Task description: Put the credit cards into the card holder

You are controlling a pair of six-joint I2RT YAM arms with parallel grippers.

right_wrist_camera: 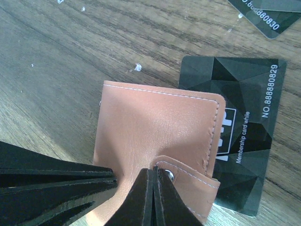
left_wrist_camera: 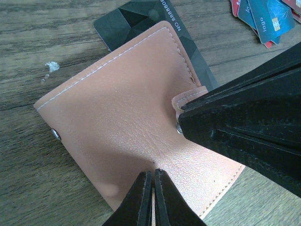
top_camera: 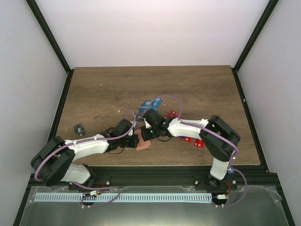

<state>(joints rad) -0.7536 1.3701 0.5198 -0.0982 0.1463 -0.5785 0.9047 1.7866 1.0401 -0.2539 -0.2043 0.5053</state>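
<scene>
Your card holder (top_camera: 142, 145) lies flat on the table (top_camera: 103, 89) near its front edge, between the two arms, and both grippers meet over it. Your left gripper (left_wrist_camera: 151, 176) has its jaws pressed together with only a hairline slit between them, and its tips sit on the holder's near face. Your right gripper (right_wrist_camera: 154, 172) is likewise closed, with its tips at the edge of the strap (right_wrist_camera: 193, 176), right beside the metal snap (right_wrist_camera: 169, 175). You cannot tell from either wrist view whether the strap is actually pinched between those fingers. In the left wrist view the right gripper reaches in from the right and covers the strap's end. The holder rests partly on top of a black card (right_wrist_camera: 244, 141), which sticks out from under its far side. A second black card (right_wrist_camera: 268, 14) lies just beyond that one. The blue cards (top_camera: 151, 103) sit fanned a little farther back, the red cards (top_camera: 190, 140) lie under your right arm, and one more dark card (top_camera: 80, 128) sits well apart to the left.
</scene>
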